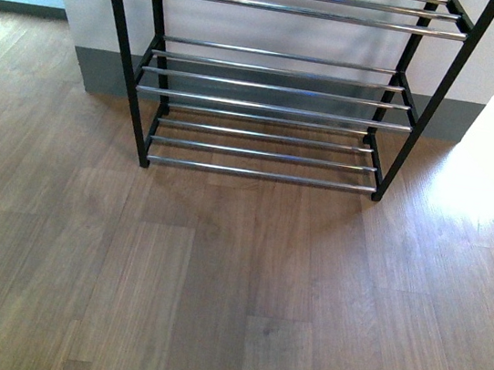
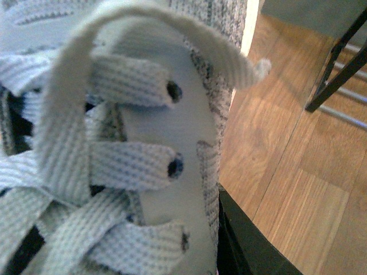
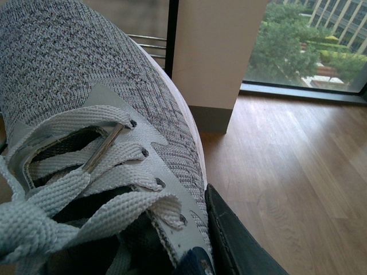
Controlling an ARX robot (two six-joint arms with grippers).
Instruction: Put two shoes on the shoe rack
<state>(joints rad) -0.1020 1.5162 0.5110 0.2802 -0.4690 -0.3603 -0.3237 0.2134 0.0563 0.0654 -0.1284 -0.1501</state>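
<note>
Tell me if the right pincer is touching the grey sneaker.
Touching. Right wrist view: the right pincer's finger lies flush against the sneaker's side.

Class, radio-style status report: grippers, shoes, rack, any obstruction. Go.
Left fingers closed on one grey sneaker. Right fingers closed on the other sneaker. Shoe rack shelves in view bare, nothing placed yet. Floor before it clear.

Two grey sneakers (image 3: 74,69), probably off black rack (image 1: 276,109)
</note>
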